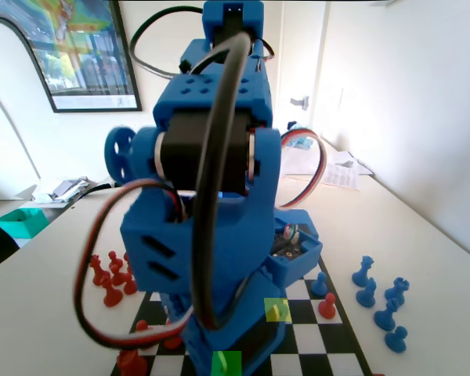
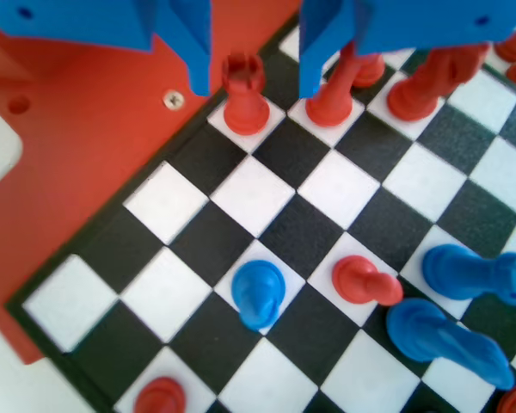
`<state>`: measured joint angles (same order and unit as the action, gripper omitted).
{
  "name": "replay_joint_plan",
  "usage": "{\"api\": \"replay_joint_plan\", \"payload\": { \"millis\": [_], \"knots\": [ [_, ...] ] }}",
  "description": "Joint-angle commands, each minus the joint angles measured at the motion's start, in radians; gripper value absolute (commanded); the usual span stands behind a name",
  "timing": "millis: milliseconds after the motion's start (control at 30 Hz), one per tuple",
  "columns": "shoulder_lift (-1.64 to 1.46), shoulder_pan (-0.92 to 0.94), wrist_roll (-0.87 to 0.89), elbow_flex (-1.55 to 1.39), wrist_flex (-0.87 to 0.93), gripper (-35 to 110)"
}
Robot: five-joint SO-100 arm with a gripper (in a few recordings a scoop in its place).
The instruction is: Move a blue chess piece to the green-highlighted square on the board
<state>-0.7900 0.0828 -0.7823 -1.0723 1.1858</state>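
1. Gripper (image 2: 255, 77) jaws hanging parted, holding nothing, above a red rook (image 2: 243, 101).
2. Blue pawn (image 2: 258, 294) standing on board (image 2: 181, 344), at 6 o'clock from gripper in wrist view.
3. Green-highlighted square (image 1: 226, 365) showing at 6 o'clock in fixed view.

No words or numbers can be read. The framed poster (image 1: 78, 51) on the wall at ten o'clock has a line of print, but it is too small and blurry.
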Motion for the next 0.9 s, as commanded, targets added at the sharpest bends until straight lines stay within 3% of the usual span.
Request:
{"api": "replay_joint_plan", "payload": {
  "millis": [0, 600, 867],
  "knots": [
    [-0.034, 0.012, -0.012, 0.057, 0.02, 16],
    [-0.025, 0.011, -0.011, 0.094, 0.015, 1],
    [-0.031, 0.014, -0.003, 0.117, 0.026, 1]
  ]
}}
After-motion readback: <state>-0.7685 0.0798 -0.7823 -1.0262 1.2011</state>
